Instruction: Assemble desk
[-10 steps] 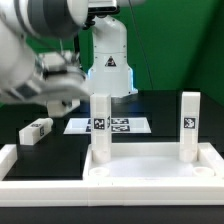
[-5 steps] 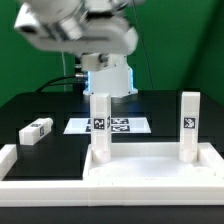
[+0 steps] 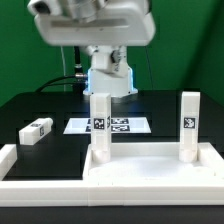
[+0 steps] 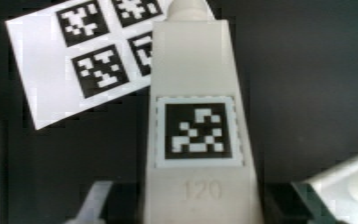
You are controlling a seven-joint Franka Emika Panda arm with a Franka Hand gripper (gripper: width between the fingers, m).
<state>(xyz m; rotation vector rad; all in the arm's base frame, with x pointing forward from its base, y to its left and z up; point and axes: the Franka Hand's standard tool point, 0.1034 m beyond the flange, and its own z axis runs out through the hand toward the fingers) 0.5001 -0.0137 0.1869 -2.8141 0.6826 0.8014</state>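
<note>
Black table (image 3: 45, 108): room beside tabletop (image 3: 150, 172) rim; tool (image 4: 211, 203) closed, fingers (image 4: 96, 206) holding raised leg (image 4: 197, 90).

White tabletop (image 3: 146, 167) holds two upright legs (image 3: 100, 125); third leg (image 3: 36, 131) lies apart.

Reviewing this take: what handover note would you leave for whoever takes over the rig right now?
Hand: closed on a leg, holding it in the air.
Tabletop: at the front. The near-left leg and the right leg stand upright on it.
Loose leg: lies on the table at the exterior view's left. The marker board is behind the tabletop.
Done: two legs are standing; how firmly they are seated cannot be told.
Left: the loose leg, plus a fourth leg held in the hand.
</note>
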